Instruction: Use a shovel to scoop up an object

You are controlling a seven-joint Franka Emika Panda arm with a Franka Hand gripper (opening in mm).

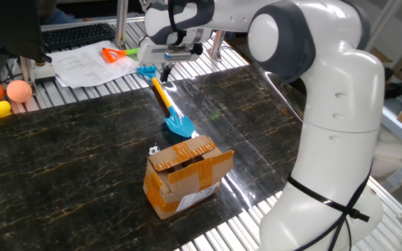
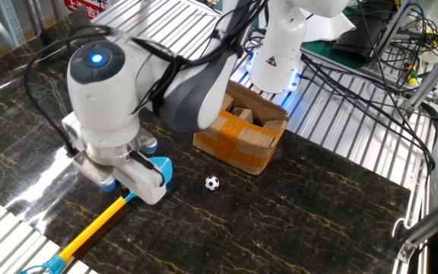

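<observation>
Currently: shovel (image 1: 167, 104) lay flat mid-table, blade just beside cardboard box (image 1: 187, 175); ball (image 2: 212, 183) near box. Gripper (image 1: 166, 68) hovered over shaft; jaw state indiscernible. Step: approach. Next: descend, grasp shaft.

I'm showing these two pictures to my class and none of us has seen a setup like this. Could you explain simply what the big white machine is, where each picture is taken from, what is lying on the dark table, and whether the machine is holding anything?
The white machine is a robot arm with one grasping tool at its end. Both pictures show the same moment, taken by two fixed cameras on different sides of the table.

On the table lies a toy shovel with a blue blade, a yellow shaft and a light blue handle end. Nearby is a brown cardboard box, open at the top, and beside it a tiny ball patterned like a football. Off to one side are papers, an orange toy shovel and orange balls.

The tool hangs over the shovel's shaft. It appears to hold nothing, but whether its fingers are open or shut cannot be told.
</observation>
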